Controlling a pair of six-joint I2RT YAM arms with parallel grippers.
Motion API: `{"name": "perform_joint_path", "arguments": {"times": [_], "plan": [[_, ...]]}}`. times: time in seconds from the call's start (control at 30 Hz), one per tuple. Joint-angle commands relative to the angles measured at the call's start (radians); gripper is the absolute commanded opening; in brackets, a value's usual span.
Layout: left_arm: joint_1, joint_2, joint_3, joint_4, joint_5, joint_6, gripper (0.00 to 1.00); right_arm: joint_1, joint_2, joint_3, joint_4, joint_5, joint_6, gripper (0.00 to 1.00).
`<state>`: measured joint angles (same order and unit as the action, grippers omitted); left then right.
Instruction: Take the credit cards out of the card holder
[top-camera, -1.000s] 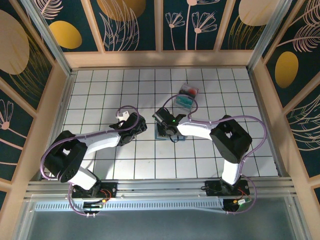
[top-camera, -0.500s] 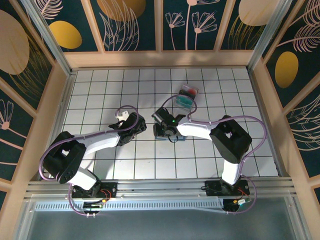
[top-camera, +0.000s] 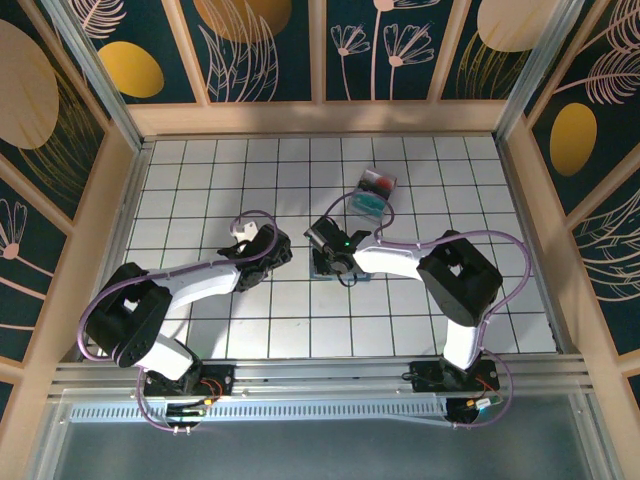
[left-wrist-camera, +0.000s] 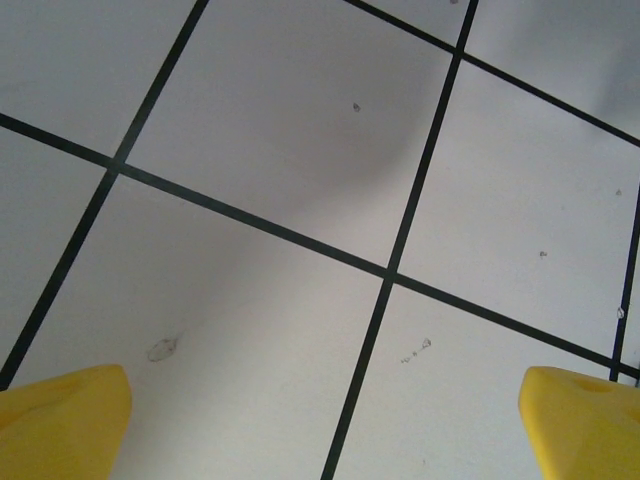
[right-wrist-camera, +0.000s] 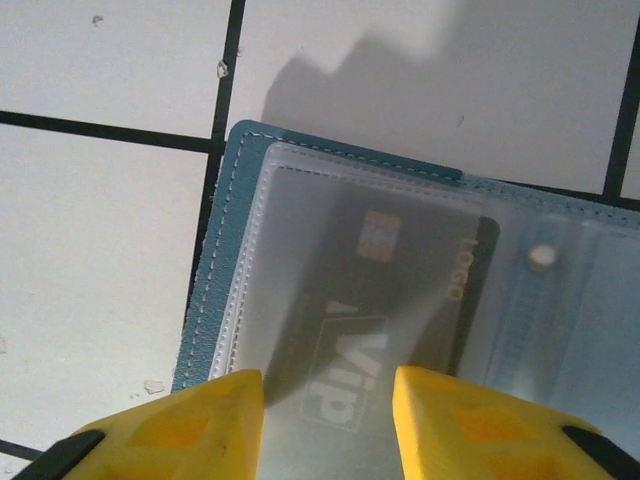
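Top view: my right end effector (top-camera: 328, 252) hangs over the holder (top-camera: 320, 270), mid-table (top-camera: 200, 180). Left wrist: my left end effector (left-wrist-camera: 322, 410) gapes open above the table. Right wrist: fingers (right-wrist-camera: 180, 430) parted astride the sleeved card (right-wrist-camera: 370, 300); closing could pinch the sleeve (right-wrist-camera: 260, 250) too, dragging the holder along.

L pincer (left-wrist-camera: 320, 432) spread wide; R pincer (right-wrist-camera: 328, 420) narrowly parted.

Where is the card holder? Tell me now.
The holder lies open mid-table, below the right pincer, on the near side of the tray.
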<state>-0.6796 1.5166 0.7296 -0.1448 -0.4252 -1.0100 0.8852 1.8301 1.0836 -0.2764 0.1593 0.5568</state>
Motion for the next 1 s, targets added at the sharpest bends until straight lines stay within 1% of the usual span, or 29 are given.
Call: {"name": "perform_joint_path", "arguments": {"times": [0.0, 0.1, 0.27, 0.43, 0.53, 0.63, 0.73, 0.87, 0.97], "plan": [[0.006, -0.019, 0.034, -0.039, -0.039, 0.023, 0.99, 0.008, 0.034, -0.025, -0.044, 0.017, 0.006, 0.32], [0.006, -0.022, 0.044, -0.045, -0.049, 0.032, 0.99, 0.007, 0.025, -0.024, -0.053, 0.026, 0.005, 0.23], [0.006, -0.025, 0.066, -0.052, -0.053, 0.051, 0.99, 0.008, -0.005, -0.020, -0.046, 0.049, 0.001, 0.13], [0.007, -0.052, 0.061, -0.003, -0.014, 0.097, 0.99, 0.006, -0.031, -0.020, -0.046, 0.069, -0.004, 0.00], [0.005, -0.061, 0.055, 0.037, 0.019, 0.124, 0.99, -0.006, -0.047, -0.037, -0.022, 0.060, -0.006, 0.00], [-0.011, -0.068, 0.053, 0.068, 0.018, 0.163, 0.99, -0.025, -0.064, -0.057, 0.011, 0.013, -0.004, 0.00], [-0.048, -0.057, 0.052, 0.122, 0.020, 0.238, 0.99, -0.033, -0.093, -0.076, 0.034, -0.007, 0.003, 0.00], [-0.107, -0.001, 0.111, 0.113, 0.002, 0.333, 0.99, -0.045, -0.128, -0.112, 0.061, -0.036, 0.022, 0.00], [-0.131, 0.035, 0.132, 0.122, 0.009, 0.352, 0.99, -0.060, -0.154, -0.154, 0.108, -0.078, 0.041, 0.00]]}}
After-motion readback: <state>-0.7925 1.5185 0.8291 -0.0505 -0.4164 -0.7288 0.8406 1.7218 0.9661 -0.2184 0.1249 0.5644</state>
